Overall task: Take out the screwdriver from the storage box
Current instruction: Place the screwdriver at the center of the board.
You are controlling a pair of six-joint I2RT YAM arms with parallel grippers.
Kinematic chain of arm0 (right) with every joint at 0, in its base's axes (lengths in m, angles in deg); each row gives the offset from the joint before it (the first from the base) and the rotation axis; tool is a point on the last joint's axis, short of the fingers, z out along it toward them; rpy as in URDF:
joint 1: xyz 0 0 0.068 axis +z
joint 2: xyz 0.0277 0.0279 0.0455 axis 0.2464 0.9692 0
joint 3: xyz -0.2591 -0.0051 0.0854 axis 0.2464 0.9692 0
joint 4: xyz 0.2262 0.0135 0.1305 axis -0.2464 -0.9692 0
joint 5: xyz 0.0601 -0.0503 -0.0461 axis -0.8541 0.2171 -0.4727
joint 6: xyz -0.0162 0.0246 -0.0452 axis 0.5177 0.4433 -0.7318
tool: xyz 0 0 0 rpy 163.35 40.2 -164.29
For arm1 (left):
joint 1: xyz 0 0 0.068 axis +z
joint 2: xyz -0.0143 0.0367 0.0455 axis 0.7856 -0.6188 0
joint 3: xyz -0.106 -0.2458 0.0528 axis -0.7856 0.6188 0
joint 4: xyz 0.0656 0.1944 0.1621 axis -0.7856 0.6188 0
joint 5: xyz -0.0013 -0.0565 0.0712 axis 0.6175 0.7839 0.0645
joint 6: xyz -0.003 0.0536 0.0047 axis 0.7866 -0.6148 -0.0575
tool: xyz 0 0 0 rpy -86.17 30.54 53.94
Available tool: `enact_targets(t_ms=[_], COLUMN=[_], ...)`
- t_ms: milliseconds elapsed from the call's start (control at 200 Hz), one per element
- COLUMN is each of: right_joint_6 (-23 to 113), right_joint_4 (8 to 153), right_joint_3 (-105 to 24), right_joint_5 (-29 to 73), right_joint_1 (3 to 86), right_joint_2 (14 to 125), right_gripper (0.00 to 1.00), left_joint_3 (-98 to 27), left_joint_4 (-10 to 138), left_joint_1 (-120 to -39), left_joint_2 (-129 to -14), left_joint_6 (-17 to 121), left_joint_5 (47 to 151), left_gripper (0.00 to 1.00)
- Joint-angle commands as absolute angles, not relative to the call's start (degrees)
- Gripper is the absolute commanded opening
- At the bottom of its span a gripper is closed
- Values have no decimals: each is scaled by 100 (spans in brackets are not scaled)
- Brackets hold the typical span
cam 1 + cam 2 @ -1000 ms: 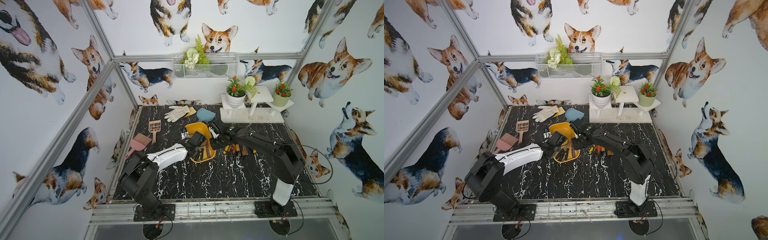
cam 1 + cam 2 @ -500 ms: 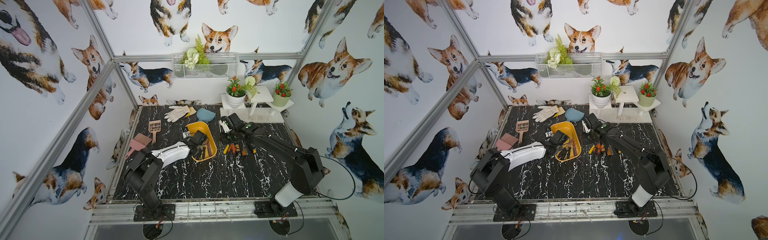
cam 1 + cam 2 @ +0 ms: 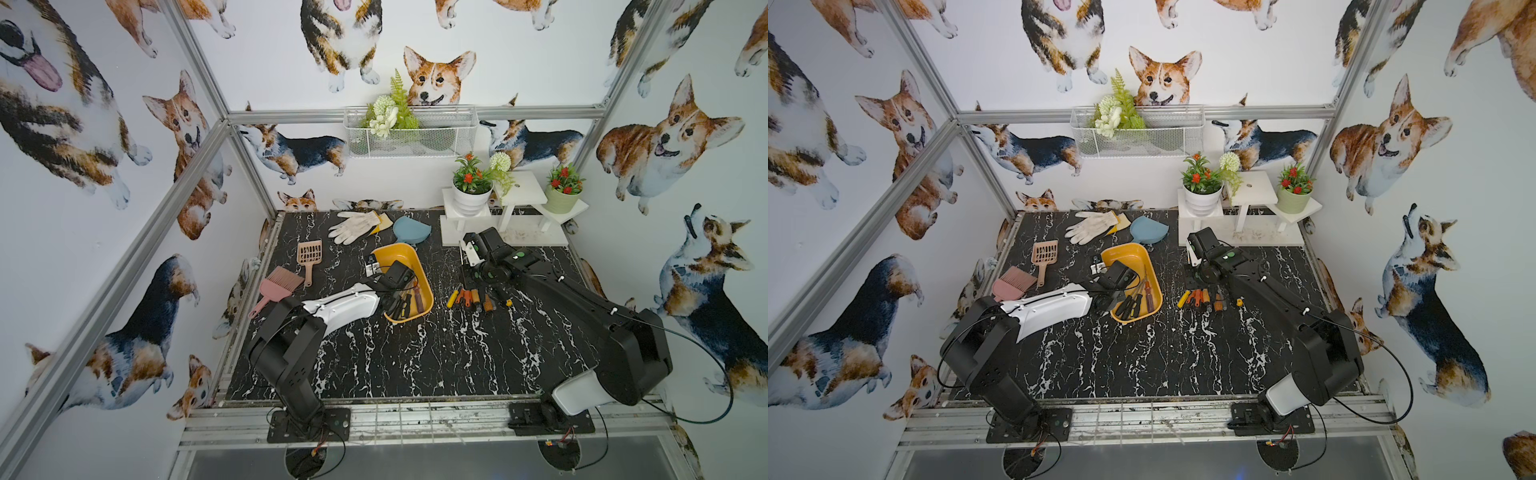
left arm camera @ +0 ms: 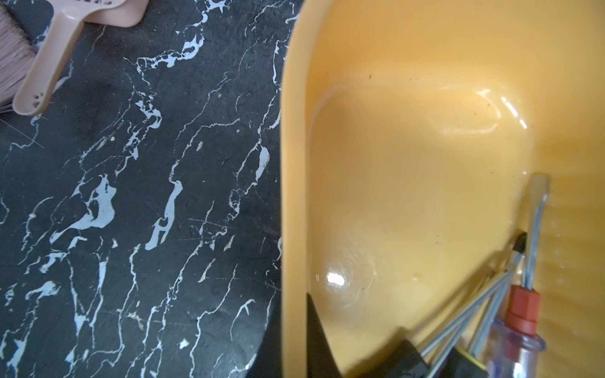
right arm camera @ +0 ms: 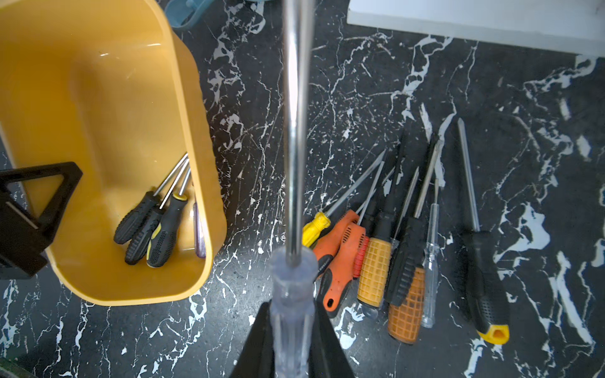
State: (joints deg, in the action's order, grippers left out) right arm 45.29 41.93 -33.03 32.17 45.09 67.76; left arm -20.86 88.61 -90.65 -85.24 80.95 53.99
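- I am facing a black, white-veined tabletop (image 3: 415,357).
- The storage box (image 3: 401,257) is sitting near its middle.
- A row of screwdrivers (image 3: 473,299) is lying at 3 o'clock from the box, apart from it.
- A white glove (image 3: 353,226) at 11 o'clock and a blue dish (image 3: 409,230) at 12 are lying by the far edge.
- A scoop (image 3: 309,255) and a pink brush (image 3: 280,284) are lying at 9 o'clock.
- A white stand (image 3: 532,237) is standing at 1 o'clock.

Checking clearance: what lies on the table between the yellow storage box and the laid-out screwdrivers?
Bare table from storage box to laid-out screwdrivers; right wrist view.
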Motion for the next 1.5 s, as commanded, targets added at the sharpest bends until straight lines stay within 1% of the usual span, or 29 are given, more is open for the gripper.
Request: enact_targets(t_ms=[0, 280, 486, 586, 661, 716, 816, 846, 956, 1191, 1301, 1497], right_joint_6=[4426, 4164, 4058, 4097, 4125, 4137, 4119, 4103, 4046, 4187, 4230, 4269], right_joint_4=[3934, 3357, 3301, 3330, 3339, 3351, 3393, 3386, 3314, 3334, 3357, 3295], right_joint_3=[-3265, -3373, -3391, -3387, -3413, -3422, -3429, -3459, -3576, -3522, -3506, -3589], right_joint_5=[3275, 3203, 2919, 2945, 2931, 2927, 2987, 3012, 3033, 2956, 2945, 2946], right_joint_1=[4277, 3644, 3564, 3566, 3562, 3567, 3564, 3565, 3562, 3562, 3562, 3578], right_joint_2=[6911, 7465, 7780, 7920, 7995, 8019, 8049, 8082, 8206, 8133, 7977, 7678], right_gripper=[0, 0, 0, 0, 6, 16, 26, 28, 30, 40, 41, 42], left_joint_3=[-2097, -2009, -2044, -2020, -1991, -1991, -1982, -1982, -1982, -1829, -1798, -1798], left_joint_4=[8854, 8861, 8953, 8974, 8989, 9002, 8981, 8957, 8945, 8876, 8858, 8805], left_joint_1=[-9054, -9047, -9053, -9054, -9053, -9053, -9053, -9053, -9053, -9053, -9053, -9058], left_joint_2=[-8472, -8401, -8401, -8401, -8185, -8157, -8116, -8119, -8111, -7924, -7891, -7891], left_joint_6=[7997, 8018, 8009, 7982, 7974, 7966, 7976, 7981, 7974, 7906, 7877, 7900], left_joint_5=[5315, 5277, 5238, 5214, 5178, 5158, 5146, 5169, 5232, 5195, 5193, 5237], left_gripper=[0, 0, 0, 0, 0, 0, 0, 0, 0, 0, 0, 0])
